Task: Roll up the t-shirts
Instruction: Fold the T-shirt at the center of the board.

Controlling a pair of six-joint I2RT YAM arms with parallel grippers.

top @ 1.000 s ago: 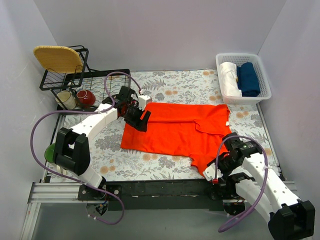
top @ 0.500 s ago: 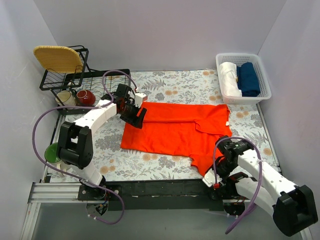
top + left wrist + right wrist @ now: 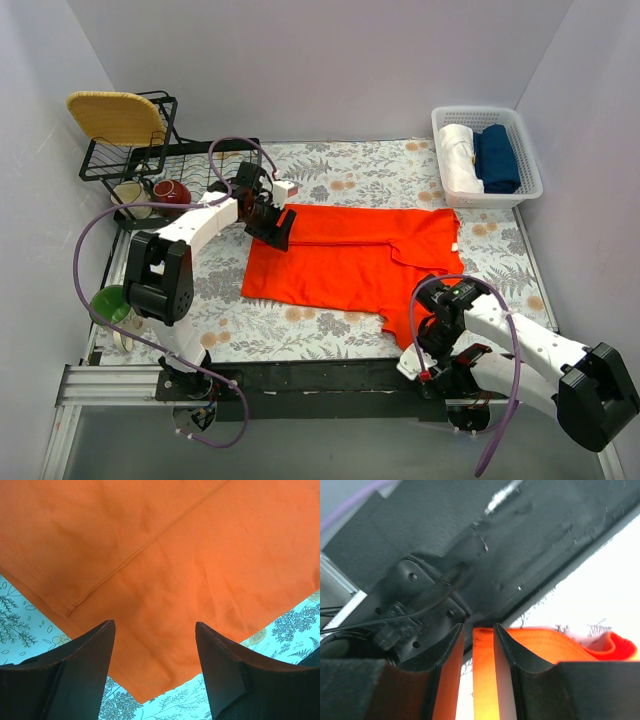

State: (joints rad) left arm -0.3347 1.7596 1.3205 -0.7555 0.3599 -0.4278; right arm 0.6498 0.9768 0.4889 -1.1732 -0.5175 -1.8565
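Looking at the t-shirt (image 3: pixel 350 262), flat mid-frame on the bench (image 3: pixel 370 165): we reckon it's light and floppy, so grab hems or corners. Our left gripper (image 3: pixel 155 625) hangs jaws apart over its upper-left corner. Lower right, the right gripper (image 3: pixel 479 630) has fabric between narrow jaws, and we can't tell if it's clamped.
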